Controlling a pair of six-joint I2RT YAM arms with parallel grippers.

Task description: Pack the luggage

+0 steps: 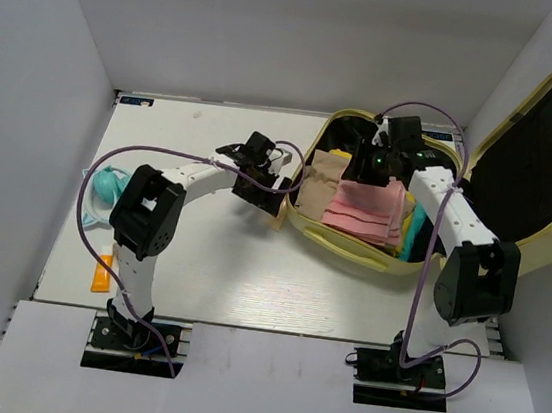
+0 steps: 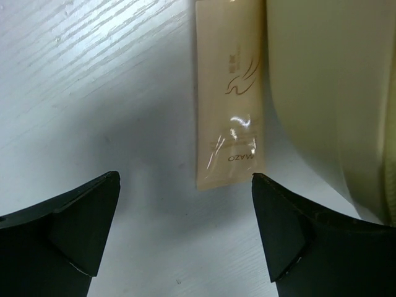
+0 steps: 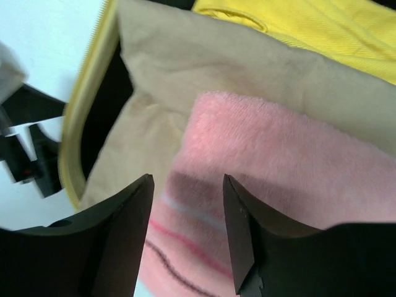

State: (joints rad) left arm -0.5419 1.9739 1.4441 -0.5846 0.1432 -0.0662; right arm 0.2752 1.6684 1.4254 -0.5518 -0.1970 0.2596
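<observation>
Two hands gape empty: left hand [image 2: 184,180] over a cream tube [image 2: 229,93] just beside the luggage [image 1: 351,248], right hand [image 3: 187,185] above a pink towel [image 3: 297,173] inside it.

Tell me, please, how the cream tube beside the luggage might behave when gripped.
The cream tube looks glossy, so probably slippery. Its flat crimped end suggests soft walls that may squash. Lying flat, it likely won't roll.

A white table [image 1: 228,271] with faint wood grain spreads beneath the left gripper [image 2: 185,185], and plain pale-grey walls [image 1: 278,25] rise beyond it and off to both sides (rather like a booth). The light is soft and even; a dim shadow [image 2: 142,136] lies directly under that gripper.
</observation>
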